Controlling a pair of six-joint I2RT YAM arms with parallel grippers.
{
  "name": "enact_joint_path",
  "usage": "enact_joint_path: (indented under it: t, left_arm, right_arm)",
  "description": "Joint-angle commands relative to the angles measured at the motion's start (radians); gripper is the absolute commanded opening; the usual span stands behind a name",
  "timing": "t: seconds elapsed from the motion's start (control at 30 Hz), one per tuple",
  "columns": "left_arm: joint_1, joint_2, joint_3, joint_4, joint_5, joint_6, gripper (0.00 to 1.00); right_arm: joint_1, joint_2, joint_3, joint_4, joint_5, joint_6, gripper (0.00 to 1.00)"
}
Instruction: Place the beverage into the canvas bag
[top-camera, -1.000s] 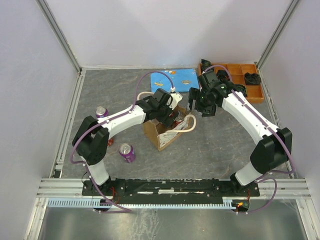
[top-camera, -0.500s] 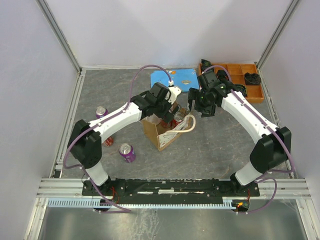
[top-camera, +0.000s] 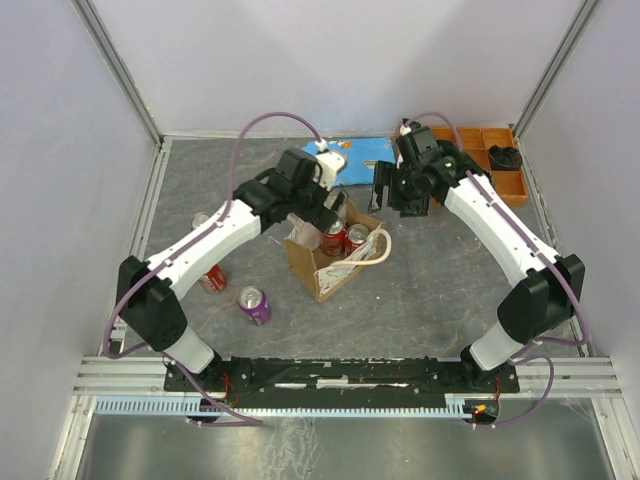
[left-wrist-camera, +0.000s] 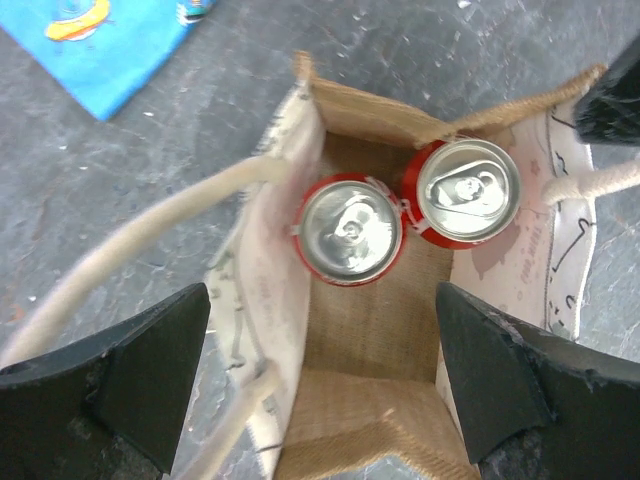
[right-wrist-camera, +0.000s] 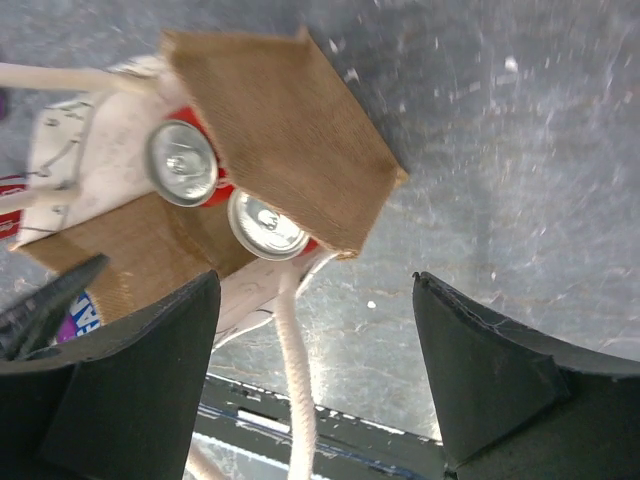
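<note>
Two red cans (left-wrist-camera: 351, 229) are standing upright side by side inside the canvas bag (top-camera: 318, 278). They are touching one another, with their silver tops facing up. One is sitting toward the middle of the bag's floor and the other is sitting close to a corner. The bag is resting open-mouthed in the middle of the grey surface (top-camera: 430, 290). One cream rope handle (top-camera: 377, 252) is drooping over its right side and the other is trailing off its left side.

The left pincer (left-wrist-camera: 322, 300) is hanging directly above the bag's mouth. Its fingers are spreading wide with nothing between them, and both can tops are showing in the gap below. The right pincer (right-wrist-camera: 315, 285) is hovering just past the bag's far right corner. It is likewise spread wide and is gripping nothing. In its wrist view the bag and both cans are showing off to one side of the fingers rather than between them.

Outside the bag, a purple can (top-camera: 253, 303) is standing on the surface near the left arm's base. A loose red can (top-camera: 211, 280) is standing upright just beside that arm, partly covered by it. Another can top (top-camera: 201, 219) is peeking out from behind the same arm farther back.

Along the far edge a blue mat (top-camera: 365, 158) is lying flat. An orange tray (top-camera: 498, 188) is sitting in the far right corner, holding a black item (top-camera: 505, 157) in one compartment
</note>
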Motion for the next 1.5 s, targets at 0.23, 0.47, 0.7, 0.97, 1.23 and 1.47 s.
enact_joint_path:
  t: [0.23,0.47,0.7,0.97,1.23,1.47]
  left_arm:
    - [0.290,-0.064,0.025,-0.107,0.126,-0.109,1.00]
    - [0.303,-0.091,-0.013,-0.118,0.155,-0.115,0.99]
    - [0.308,-0.116,-0.068,-0.133,0.173,-0.114,0.94]
    - [0.324,-0.120,-0.084,-0.142,0.169,-0.114,0.93]
    - [0.329,-0.123,-0.089,-0.144,0.172,-0.114,0.92]
    - [0.330,-0.118,-0.087,-0.144,0.174,-0.113,0.92]
  right_arm:
    - [0.156,0.156,0.394,-0.063,0.049,-0.338,0.83]
    - [0.257,0.281,0.424,-0.060,0.071,-0.390,0.84]
    - [0.293,0.347,0.377,-0.054,0.131,-0.422,0.85]
    - [0.293,0.396,0.301,0.038,0.164,-0.425,0.87]
    - [0.293,0.452,0.288,0.096,0.151,-0.408,0.87]
    - [0.293,0.473,0.300,0.078,0.174,-0.413,0.80]
